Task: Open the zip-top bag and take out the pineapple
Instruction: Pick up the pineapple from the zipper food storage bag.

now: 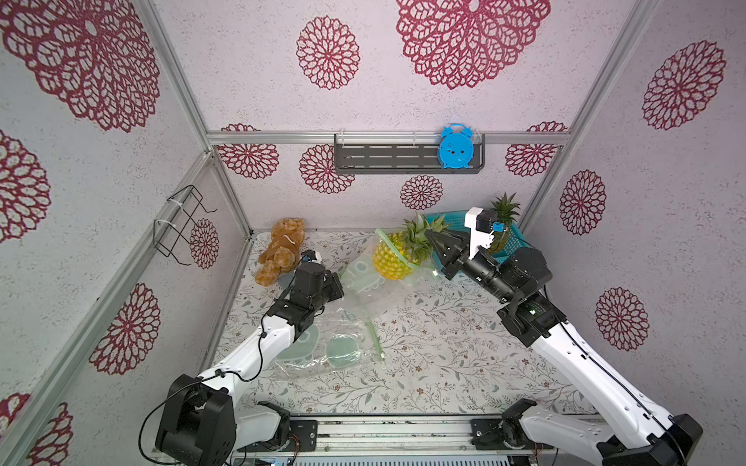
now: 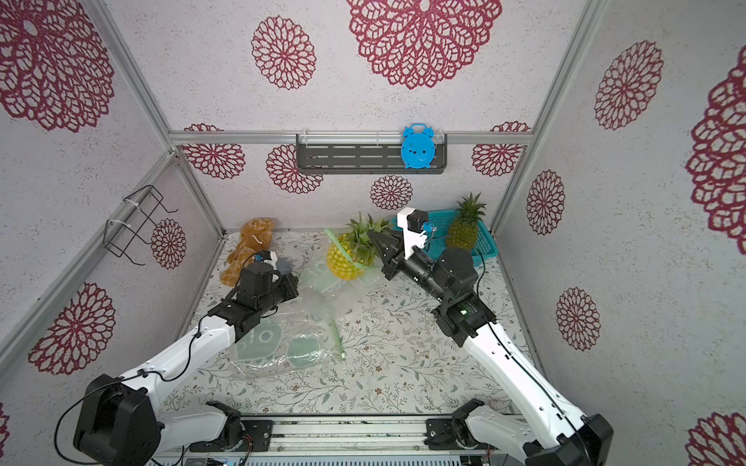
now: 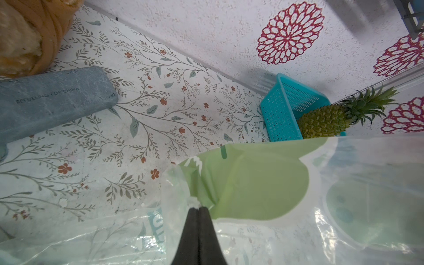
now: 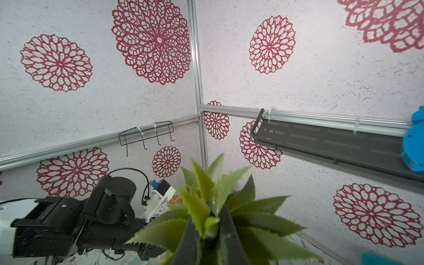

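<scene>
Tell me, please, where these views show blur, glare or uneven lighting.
Right wrist view: the pineapple leaves by the lens are soft, while the walls are sharp. Left wrist view: bright glare streaks lie on the zip-top bag. Both top views: even, soft light and faint shadows.

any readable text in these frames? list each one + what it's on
"REFUELING FOR CHINA": printed on the blue-grey case, in the left wrist view.
White lettering on a teal patch of bag plastic: crumpled and cut off, unreadable.
Blue alarm clock: nothing legible on it in either top view.
</scene>
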`<state>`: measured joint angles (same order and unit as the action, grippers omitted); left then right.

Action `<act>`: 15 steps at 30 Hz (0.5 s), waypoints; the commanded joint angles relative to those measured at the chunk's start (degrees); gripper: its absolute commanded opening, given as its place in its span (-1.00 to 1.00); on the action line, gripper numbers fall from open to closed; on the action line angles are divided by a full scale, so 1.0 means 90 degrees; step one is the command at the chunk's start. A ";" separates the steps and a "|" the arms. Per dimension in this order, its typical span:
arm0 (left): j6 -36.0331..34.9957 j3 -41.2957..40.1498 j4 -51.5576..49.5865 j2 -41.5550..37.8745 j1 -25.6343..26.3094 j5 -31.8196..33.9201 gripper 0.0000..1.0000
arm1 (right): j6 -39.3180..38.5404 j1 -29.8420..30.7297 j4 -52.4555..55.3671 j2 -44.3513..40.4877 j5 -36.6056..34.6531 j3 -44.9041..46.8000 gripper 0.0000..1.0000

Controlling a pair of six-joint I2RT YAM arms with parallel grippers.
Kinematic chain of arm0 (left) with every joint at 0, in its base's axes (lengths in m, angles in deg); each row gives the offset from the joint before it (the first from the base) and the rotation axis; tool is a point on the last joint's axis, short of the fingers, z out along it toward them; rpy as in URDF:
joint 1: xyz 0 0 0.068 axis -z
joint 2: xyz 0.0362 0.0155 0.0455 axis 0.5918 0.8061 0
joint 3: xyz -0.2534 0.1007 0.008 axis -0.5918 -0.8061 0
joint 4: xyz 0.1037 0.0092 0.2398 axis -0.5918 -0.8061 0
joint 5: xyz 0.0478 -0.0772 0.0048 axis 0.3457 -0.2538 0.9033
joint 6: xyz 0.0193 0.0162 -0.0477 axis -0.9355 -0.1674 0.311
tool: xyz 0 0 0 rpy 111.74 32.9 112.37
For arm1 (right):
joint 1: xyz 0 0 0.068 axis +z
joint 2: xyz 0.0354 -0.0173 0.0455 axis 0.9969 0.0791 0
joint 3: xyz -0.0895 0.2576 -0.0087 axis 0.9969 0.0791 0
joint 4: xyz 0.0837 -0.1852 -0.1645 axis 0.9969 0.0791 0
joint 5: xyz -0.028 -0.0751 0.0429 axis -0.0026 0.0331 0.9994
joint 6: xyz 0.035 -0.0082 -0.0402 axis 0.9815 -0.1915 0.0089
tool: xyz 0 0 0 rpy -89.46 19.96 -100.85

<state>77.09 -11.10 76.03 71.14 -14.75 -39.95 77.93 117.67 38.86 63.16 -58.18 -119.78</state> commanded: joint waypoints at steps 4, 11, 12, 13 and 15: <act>-0.0027 -0.0304 0.0709 -0.0219 -0.0153 -0.0410 -1.00 | 0.0089 -0.0004 -0.0763 -0.0403 -0.0835 -0.0326 -1.00; 0.0118 -0.0600 0.1352 -0.0382 -0.0302 -0.0935 -1.00 | 0.0285 -0.0106 -0.0678 -0.0249 -0.0778 -0.0297 -1.00; 0.0115 -0.0628 0.1375 -0.0398 -0.0324 -0.0948 -1.00 | 0.0320 -0.0130 -0.0700 -0.0237 -0.0769 -0.0283 -1.00; 0.0134 -0.0686 0.1460 -0.0434 -0.0348 -0.0993 -1.00 | 0.0356 -0.0157 -0.0727 -0.0227 -0.0768 -0.0269 -1.00; 0.0217 -0.0807 0.1637 -0.0485 -0.0406 -0.1073 -1.00 | 0.0444 -0.0213 -0.0792 -0.0203 -0.0751 -0.0249 -1.00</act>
<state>78.22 -17.26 86.58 68.50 -17.46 -47.66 79.85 116.60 43.43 63.01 -63.78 -119.75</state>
